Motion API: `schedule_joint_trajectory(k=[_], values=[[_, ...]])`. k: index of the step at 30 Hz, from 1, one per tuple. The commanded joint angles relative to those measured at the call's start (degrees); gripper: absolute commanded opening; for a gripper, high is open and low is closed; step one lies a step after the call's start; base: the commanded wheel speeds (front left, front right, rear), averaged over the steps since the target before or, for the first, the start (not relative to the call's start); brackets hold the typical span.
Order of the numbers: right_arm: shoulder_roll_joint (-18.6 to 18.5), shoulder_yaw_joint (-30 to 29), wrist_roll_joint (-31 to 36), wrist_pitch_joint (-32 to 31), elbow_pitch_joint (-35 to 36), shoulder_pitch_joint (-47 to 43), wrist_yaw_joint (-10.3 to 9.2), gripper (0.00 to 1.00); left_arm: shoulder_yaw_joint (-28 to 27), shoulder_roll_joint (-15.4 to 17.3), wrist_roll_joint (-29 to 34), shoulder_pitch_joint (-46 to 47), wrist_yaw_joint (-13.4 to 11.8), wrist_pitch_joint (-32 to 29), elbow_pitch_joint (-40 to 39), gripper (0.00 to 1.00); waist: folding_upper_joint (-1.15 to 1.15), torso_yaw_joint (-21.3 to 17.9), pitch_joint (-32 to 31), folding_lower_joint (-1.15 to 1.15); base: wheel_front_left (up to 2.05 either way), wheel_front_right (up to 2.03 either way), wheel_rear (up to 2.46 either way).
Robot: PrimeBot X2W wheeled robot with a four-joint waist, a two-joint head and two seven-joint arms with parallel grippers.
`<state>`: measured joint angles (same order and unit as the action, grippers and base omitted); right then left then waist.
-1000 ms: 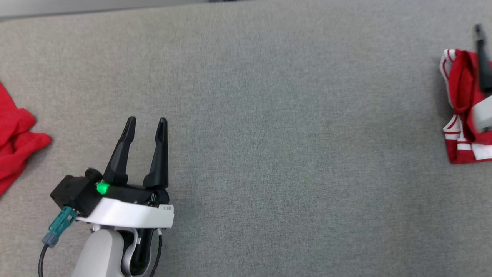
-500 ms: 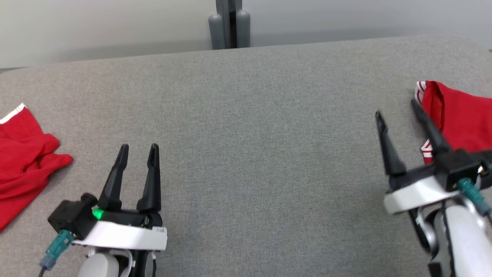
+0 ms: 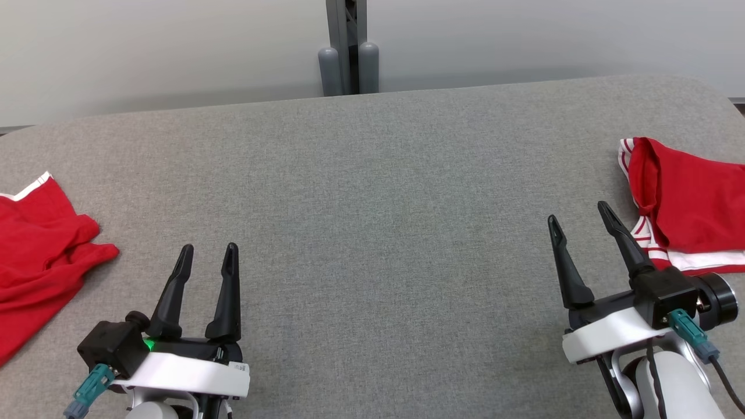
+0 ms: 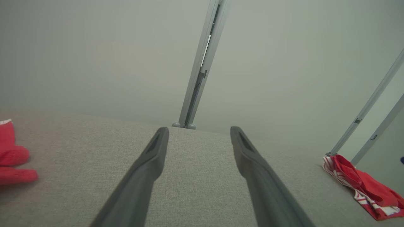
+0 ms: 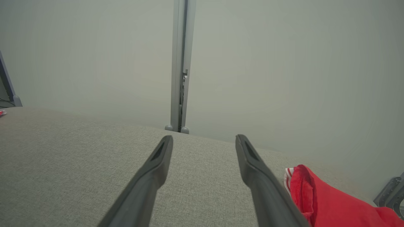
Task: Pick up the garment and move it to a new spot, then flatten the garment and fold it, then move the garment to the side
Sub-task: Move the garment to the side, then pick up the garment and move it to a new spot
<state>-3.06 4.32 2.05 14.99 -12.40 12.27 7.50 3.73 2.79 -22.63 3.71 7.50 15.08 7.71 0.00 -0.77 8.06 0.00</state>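
Garment (image 3: 692,201) right — crumpled red cloth (image 3: 36,256) left

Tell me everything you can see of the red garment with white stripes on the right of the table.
The red garment is soft cloth with white-striped trim along its left and near edges. It lies in a compact, roughly folded heap, one fold ridged up, on the grey table near its right end. The right gripper stands open beside it, holding nothing; contact cannot be told.
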Motion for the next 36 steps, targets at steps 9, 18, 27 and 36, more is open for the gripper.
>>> schedule_joint_trajectory(k=[9,18,27,36], values=[[0.0,-1.2,-0.2,0.3,0.6,-1.0,-0.01,1.0,0.2,0.2,-0.6,0.2,0.0,0.0,-0.5,1.0,0.0,2.3,0.2,0.0,0.0,0.0,0.0],[0.0,0.5,-0.2,0.3,0.3,-2.2,-0.01,1.0,0.1,0.2,-1.2,-0.4,-0.2,0.0,-0.8,1.0,0.0,12.5,-0.2,0.0,0.0,0.0,0.0],[0.0,3.0,-1.0,0.3,-0.8,-2.2,-0.01,1.0,-1.1,0.2,-1.6,-3.6,-0.5,0.0,-0.9,1.0,0.0,24.2,-2.7,0.0,0.0,0.0,0.0],[-0.1,7.6,-3.6,0.2,-2.3,-1.9,-0.01,1.0,-3.2,0.2,-2.7,-7.5,-1.5,0.0,-2.8,1.0,0.0,30.0,-4.4,0.0,0.0,0.0,0.0]])
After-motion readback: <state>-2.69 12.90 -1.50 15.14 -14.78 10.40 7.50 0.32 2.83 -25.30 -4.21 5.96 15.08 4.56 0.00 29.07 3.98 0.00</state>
